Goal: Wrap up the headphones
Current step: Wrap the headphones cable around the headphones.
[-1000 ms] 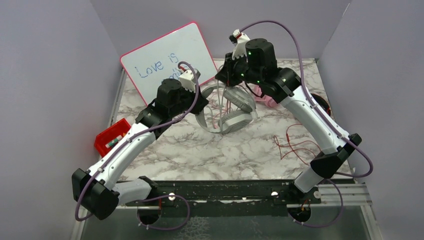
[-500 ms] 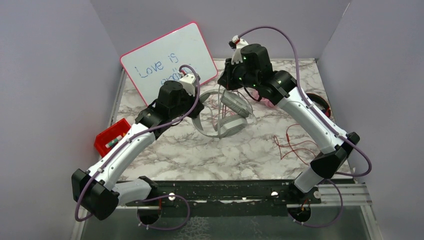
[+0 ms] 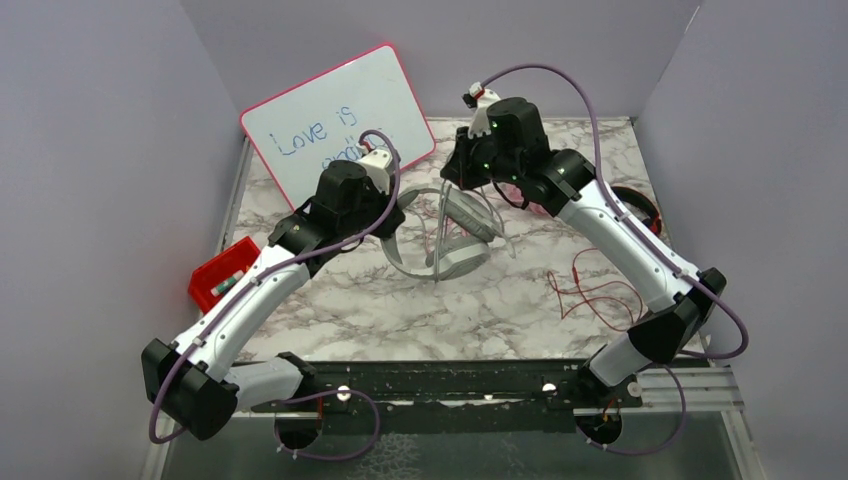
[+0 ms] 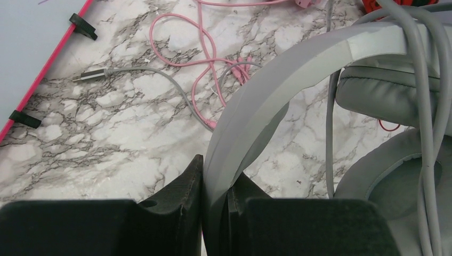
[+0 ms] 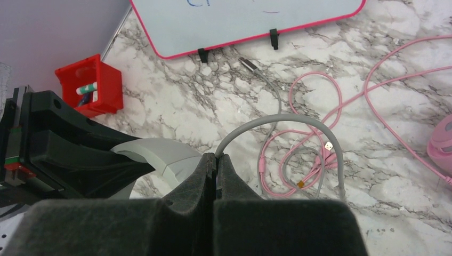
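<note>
The grey headphones [image 3: 455, 240] are held up over the middle of the marble table. My left gripper [image 3: 396, 216] is shut on their grey headband [image 4: 266, 101], as its wrist view [image 4: 216, 178] shows. Several turns of grey cable [image 4: 424, 90] lie over the cups [image 4: 389, 186]. My right gripper [image 3: 458, 183] is shut on the grey cable [image 5: 277, 120], just above the headband [image 5: 160, 157], as its wrist view [image 5: 216, 160] shows. The pink pair [image 3: 537, 205] is mostly hidden behind the right arm, and its pink cable [image 5: 320, 96] lies loose. The red-and-black pair [image 3: 645, 207] lies at the right edge.
A whiteboard [image 3: 340, 110] leans at the back left. A red bin [image 3: 222, 275] with markers sits at the left edge. A thin red cable [image 3: 590, 290] sprawls at the right front. The grey cable's plug end [image 4: 90, 76] lies near the whiteboard.
My right gripper has dropped lower with the grey cable. The grey headphones have shifted a little left and forward in my left gripper.
</note>
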Action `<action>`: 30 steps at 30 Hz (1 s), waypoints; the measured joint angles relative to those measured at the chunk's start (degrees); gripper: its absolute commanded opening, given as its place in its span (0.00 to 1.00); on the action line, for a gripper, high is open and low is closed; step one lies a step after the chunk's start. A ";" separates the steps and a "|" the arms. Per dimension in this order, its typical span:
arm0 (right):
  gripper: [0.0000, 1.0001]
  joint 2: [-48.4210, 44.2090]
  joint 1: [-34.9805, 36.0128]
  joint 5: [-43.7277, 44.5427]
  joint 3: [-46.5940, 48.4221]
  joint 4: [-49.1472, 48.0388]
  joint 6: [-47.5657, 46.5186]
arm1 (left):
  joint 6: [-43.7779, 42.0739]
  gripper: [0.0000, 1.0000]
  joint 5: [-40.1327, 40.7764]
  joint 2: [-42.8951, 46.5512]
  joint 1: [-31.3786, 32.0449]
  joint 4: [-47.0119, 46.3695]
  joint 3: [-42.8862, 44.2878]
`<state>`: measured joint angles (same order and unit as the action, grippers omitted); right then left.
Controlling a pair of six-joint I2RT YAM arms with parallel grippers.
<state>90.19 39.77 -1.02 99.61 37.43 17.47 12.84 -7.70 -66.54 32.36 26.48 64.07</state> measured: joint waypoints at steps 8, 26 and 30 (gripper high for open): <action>0.06 -0.63 -3.74 -13.03 -3.82 -2.40 -1.22 | 0.33 0.00 -0.83 0.00 0.00 2.86 0.76; 0.21 0.04 -8.57 -26.53 -2.21 -2.84 -3.56 | 3.93 0.00 -4.22 -2.80 -2.47 13.40 10.71; 0.36 0.96 -11.52 -30.91 -2.21 -3.06 -3.52 | 4.57 0.00 -5.05 -3.13 -3.56 14.12 12.74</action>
<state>91.15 28.25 -31.92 97.41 34.37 13.96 17.41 -12.75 -69.67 28.80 40.60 76.82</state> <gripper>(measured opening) 0.280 0.167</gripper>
